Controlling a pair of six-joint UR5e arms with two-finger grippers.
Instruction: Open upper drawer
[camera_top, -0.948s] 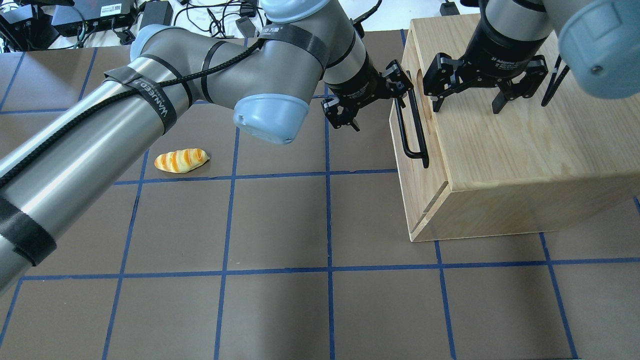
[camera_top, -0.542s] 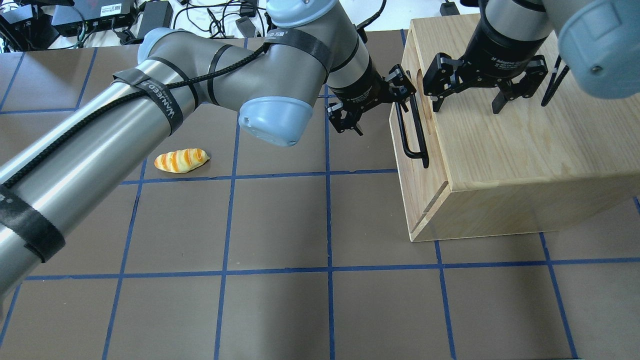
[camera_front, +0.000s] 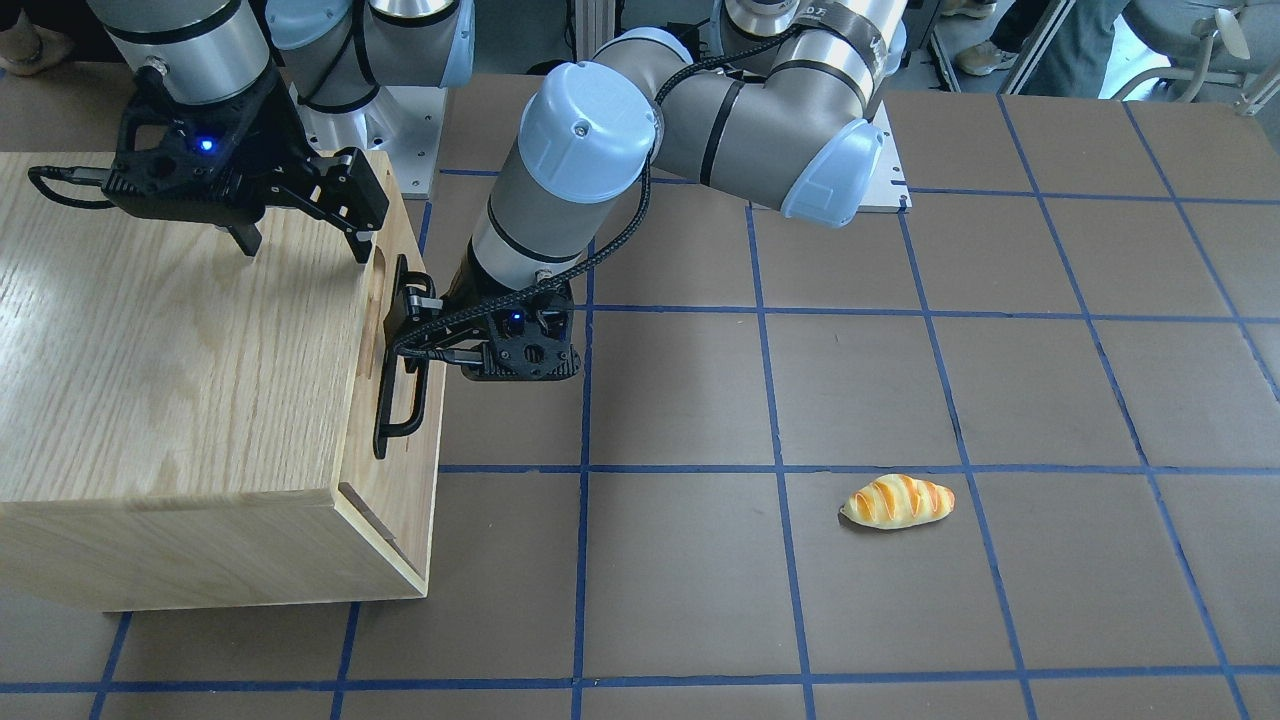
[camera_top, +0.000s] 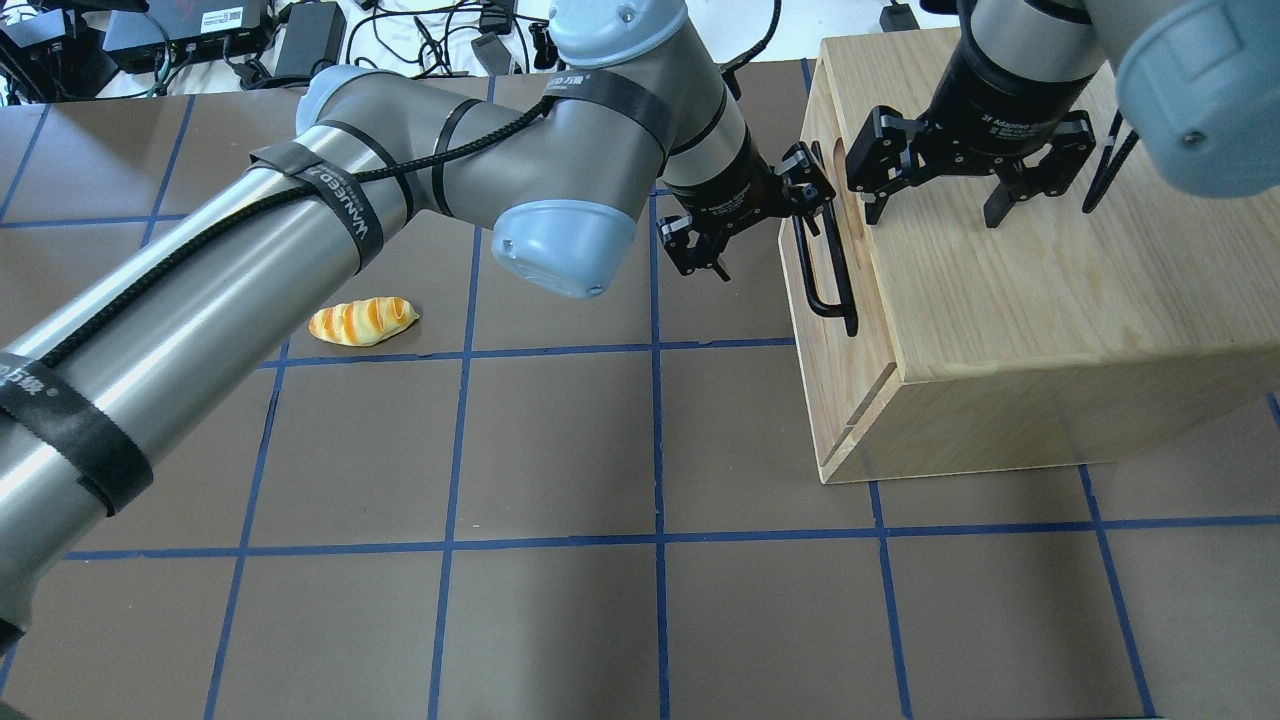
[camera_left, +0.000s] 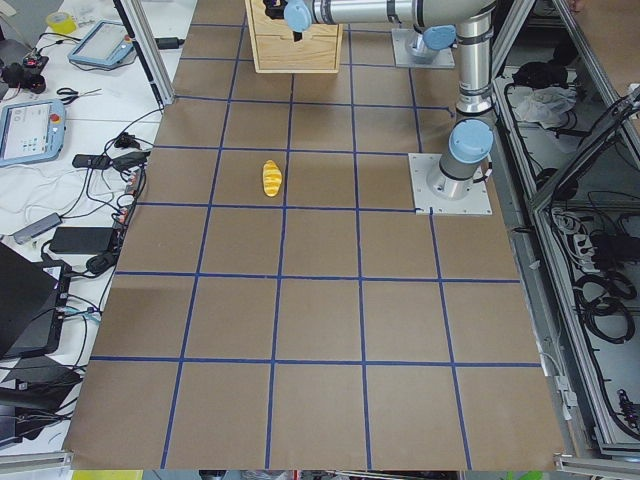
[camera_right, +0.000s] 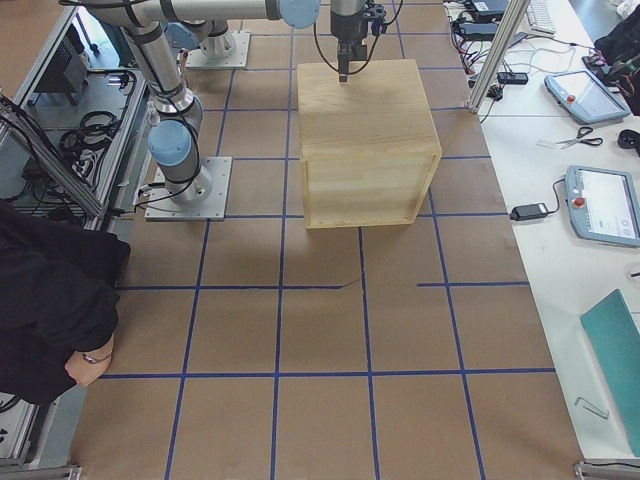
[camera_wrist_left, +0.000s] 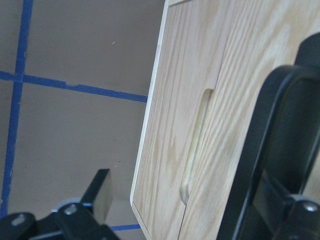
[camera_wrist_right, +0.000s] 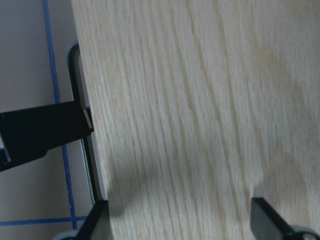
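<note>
While our left gripper (camera_top: 765, 225) sits spread at the handle (camera_top: 822, 255) of the upper drawer (camera_top: 868, 300), our right gripper (camera_top: 932, 215) hangs spread over the cabinet (camera_top: 1050, 290)

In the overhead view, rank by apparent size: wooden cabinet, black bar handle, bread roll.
1. wooden cabinet, clearly largest.
2-3. black bar handle and bread roll: similar length; the handle is thinner but sits nearer the camera, so unranked.

a brown table (camera_top: 560, 620) with a blue tape grid carries a wooden cabinet (camera_top: 1050, 300) and, well apart, a small bread roll (camera_top: 362, 321).
</note>
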